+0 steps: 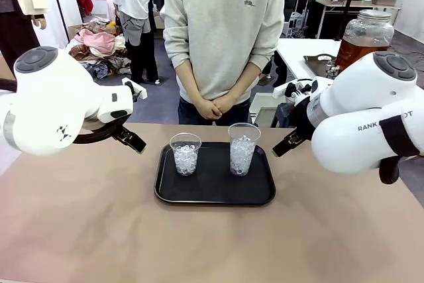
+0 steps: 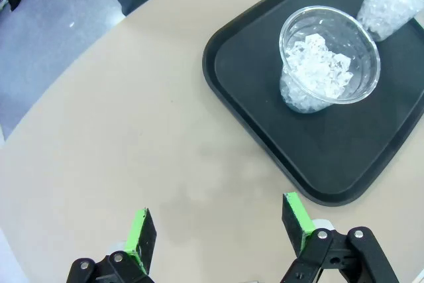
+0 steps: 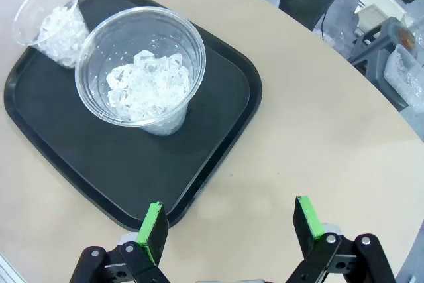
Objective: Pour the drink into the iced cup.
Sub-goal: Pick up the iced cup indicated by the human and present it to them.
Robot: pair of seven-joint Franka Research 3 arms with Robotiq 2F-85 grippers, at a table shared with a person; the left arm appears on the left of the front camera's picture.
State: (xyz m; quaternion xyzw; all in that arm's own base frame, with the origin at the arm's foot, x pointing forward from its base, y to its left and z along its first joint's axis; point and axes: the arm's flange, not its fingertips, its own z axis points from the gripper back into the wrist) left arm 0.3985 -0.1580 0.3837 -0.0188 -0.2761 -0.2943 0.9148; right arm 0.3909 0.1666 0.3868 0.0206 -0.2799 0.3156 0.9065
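Beige table top [image 1: 79, 230], near edge bare.

Left gripper [image 2: 215, 211]: fingers spread wide and holding nothing. It is poised above bare table just outside the left edge of the tray [image 1: 199, 201], off its near-left corner.

Right gripper [image 3: 228, 209]: fingers likewise spread wide and holding nothing. It is poised above the table at the tray's right edge. In the right wrist view one green pad lines up with the tray rim, while the other is over bare table.

The tray is black, rectangular with rounded corners, and lies flat at the middle of the table, towards the far edge. It carries two clear plastic cups, both upright and holding ice, with no liquid discernible in either.
- Shorter cup [image 1: 185, 154]: towards the tray's far-left corner.
- Taller cup [image 1: 243, 149]: right of centre, about midway between the tray's far and near edges. The two cups stand apart.

A person stands at the table's far edge, directly behind the tray, hands [image 1: 213, 107] clasped in front and clear of the table.

The drink [image 1: 358, 48], an amber-brown liquid, sits in a big round glass jar [image 1: 366, 31] with a metal lid [image 1: 374, 14]. The jar stands on a separate white table [image 1: 298, 51] beyond the far-right corner, well apart from both cups and both grippers, and is partly hidden behind the right arm.
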